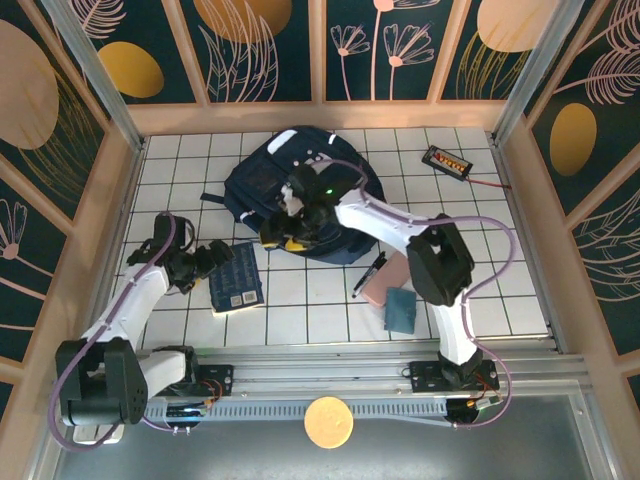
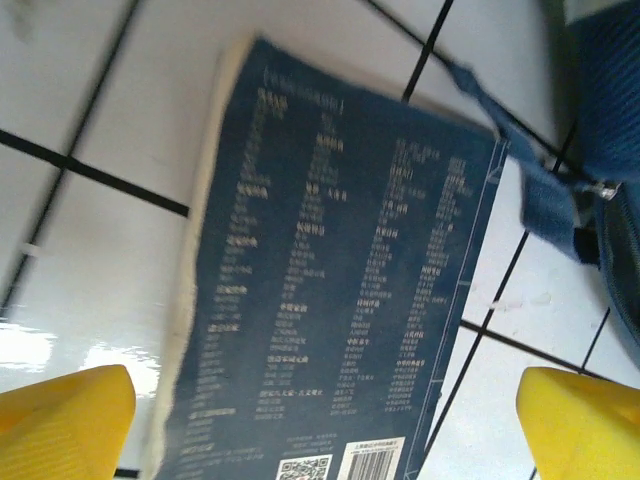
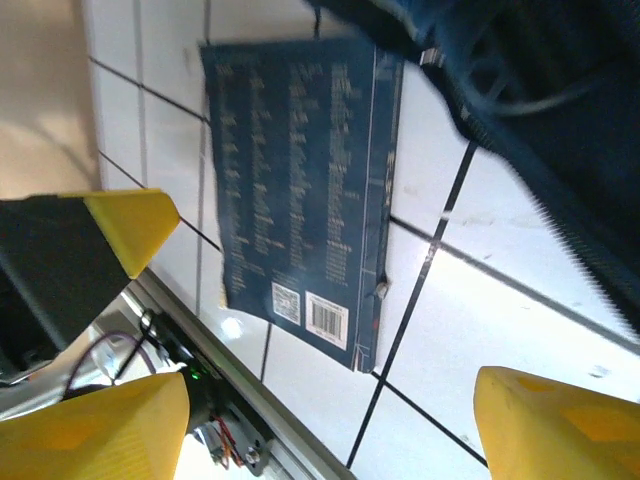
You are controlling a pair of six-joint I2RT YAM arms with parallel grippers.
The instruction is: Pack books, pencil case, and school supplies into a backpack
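Your left pincer (image 1: 206,262) is spread wide and holds nothing. The navy book (image 1: 237,278) lies flat on the counter (image 1: 300,322) just to its right, with its long axis running away from the arm bases and its far corner just beside the backpack (image 1: 300,180). The left arm is clearly the nearer one. Your right pincer (image 1: 285,237) hovers over the backpack's near-left edge, also wide open and empty. To grasp the book you would probably need to close across its short side.

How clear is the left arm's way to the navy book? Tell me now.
Probably clear, yes. The left pincer hangs open close by the navy book, which lies flat on the tiles with nothing on it.
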